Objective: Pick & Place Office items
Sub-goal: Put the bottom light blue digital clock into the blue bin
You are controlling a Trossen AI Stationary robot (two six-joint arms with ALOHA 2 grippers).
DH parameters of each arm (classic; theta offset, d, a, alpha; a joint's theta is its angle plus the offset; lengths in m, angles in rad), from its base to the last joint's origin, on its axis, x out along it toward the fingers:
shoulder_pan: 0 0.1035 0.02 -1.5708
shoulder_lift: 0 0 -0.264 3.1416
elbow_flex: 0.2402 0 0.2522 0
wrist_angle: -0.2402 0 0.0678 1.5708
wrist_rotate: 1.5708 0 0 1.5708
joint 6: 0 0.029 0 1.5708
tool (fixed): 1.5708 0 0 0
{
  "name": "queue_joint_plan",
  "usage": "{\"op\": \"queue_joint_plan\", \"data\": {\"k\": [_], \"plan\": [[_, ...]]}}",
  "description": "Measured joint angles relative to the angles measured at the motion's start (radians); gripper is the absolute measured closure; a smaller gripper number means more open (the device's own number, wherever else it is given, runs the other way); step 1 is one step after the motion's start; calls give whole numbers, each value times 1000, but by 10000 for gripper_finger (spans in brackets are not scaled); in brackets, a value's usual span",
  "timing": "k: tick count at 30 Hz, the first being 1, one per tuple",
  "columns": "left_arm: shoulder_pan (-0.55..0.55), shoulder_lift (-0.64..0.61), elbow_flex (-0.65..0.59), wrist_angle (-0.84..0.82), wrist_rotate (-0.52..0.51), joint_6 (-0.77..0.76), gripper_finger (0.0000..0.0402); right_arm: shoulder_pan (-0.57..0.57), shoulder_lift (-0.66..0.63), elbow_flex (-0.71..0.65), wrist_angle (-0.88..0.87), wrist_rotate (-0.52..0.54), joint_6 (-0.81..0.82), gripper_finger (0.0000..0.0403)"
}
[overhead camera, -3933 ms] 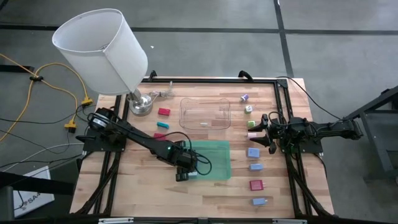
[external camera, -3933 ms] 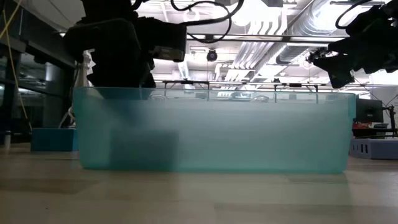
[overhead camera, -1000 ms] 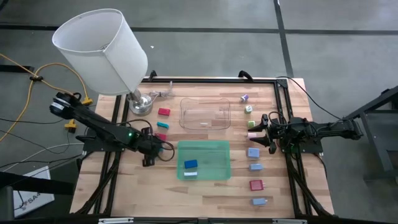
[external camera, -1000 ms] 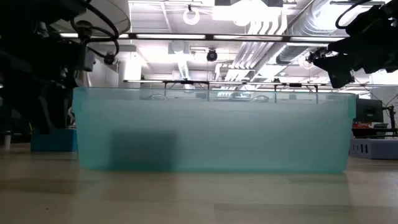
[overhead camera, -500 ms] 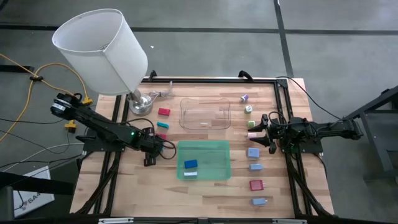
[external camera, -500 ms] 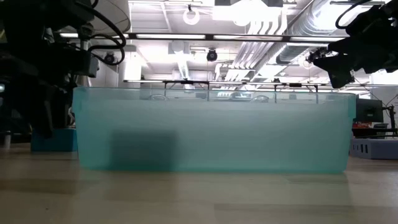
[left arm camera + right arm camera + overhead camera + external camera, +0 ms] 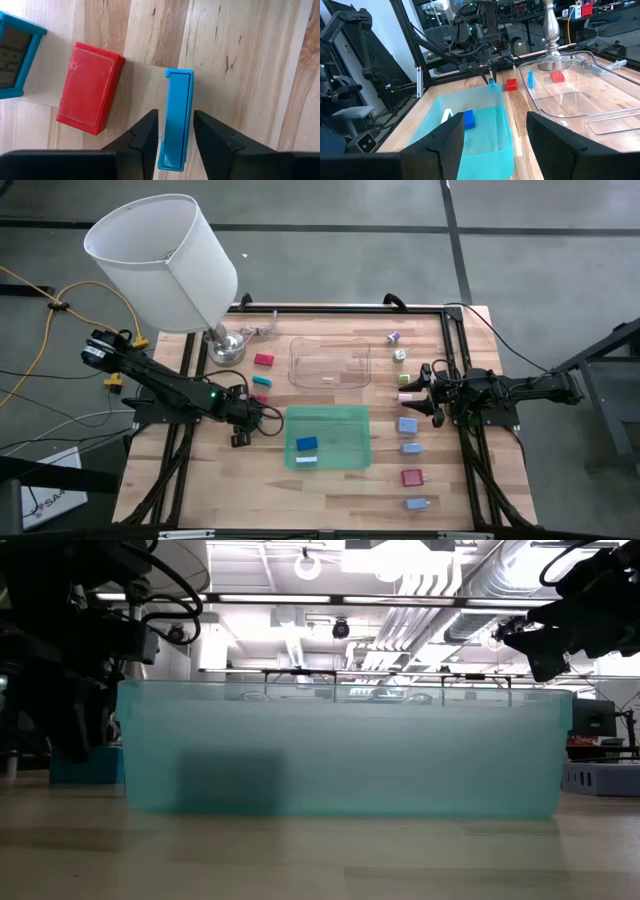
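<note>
My left gripper is low over the table just left of the green tray, part open around a thin blue block. A red block and a teal one lie next to it. Inside the tray lie a blue block and a pale one. My right gripper hangs open above the table's right side, over a row of small blocks: pink, blue, red and others. My left gripper has the thin blue block between its two fingers, with gaps still between them and its faces. It comes from above, pointing down, with the fingers along the block's length. The block stands on its narrow edge on the wooden table.
A clear plastic tray sits beyond the green tray. A lamp with a big white shade and a metal base stands at the far left corner. A red block and a teal block lie near the lamp base.
My left gripper has moved from over the green tray to beside its left end. The blocks and both trays lie where they were.
</note>
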Motion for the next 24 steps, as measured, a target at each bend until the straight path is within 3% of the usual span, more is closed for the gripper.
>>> {"op": "queue_joint_plan", "data": {"k": [8, 24], "plan": [[0, 0, 0, 0, 2, 0, 313, 0, 0, 0, 0, 0, 0, 201], [0, 0, 0, 8, 2, 0, 315, 0, 0, 0, 0, 0, 0, 201]]}}
